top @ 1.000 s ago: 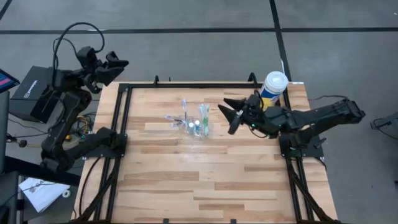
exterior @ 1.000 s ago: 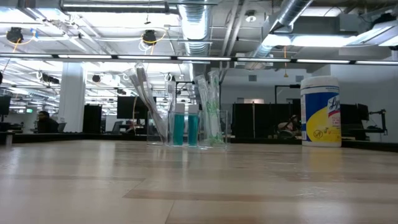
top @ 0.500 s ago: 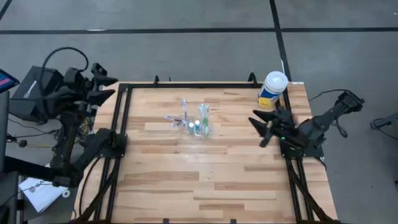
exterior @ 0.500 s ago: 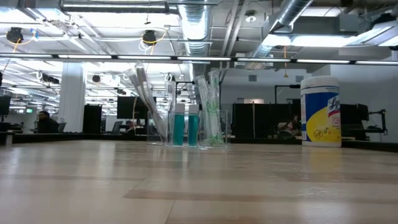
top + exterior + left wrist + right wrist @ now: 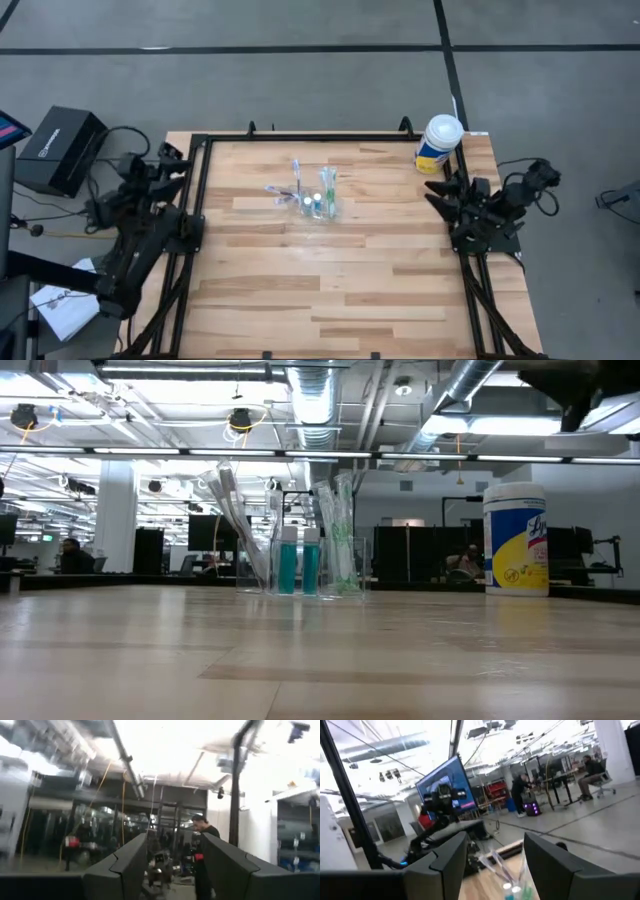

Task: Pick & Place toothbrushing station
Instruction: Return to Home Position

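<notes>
The toothbrushing station (image 5: 312, 196) stands on its base on the wooden table, a little beyond the middle. In the low view the clear cup (image 5: 345, 565) holds green toothbrushes (image 5: 340, 520). Two blue tubes (image 5: 298, 565) with white caps stand beside them, and purple-white toothbrushes (image 5: 232, 520) lean out to one side. My right gripper (image 5: 437, 188) is open at the table's right edge, pointing at the station, which shows in its wrist view (image 5: 500, 865). My left gripper (image 5: 172, 160) is open and empty at the table's left edge (image 5: 172, 852).
A white-lidded yellow-and-blue canister (image 5: 440, 143) stands at the far right corner, just beyond my right gripper; it also shows in the low view (image 5: 516, 540). A black frame (image 5: 300, 137) runs along the table's edges. A black box (image 5: 55, 150) sits off the table to the left.
My right gripper has drawn back from beside the station toward the table's right edge, its arm folding up. My left arm has folded down, and its gripper has sunk to the table's left edge. The station has stayed in place.
</notes>
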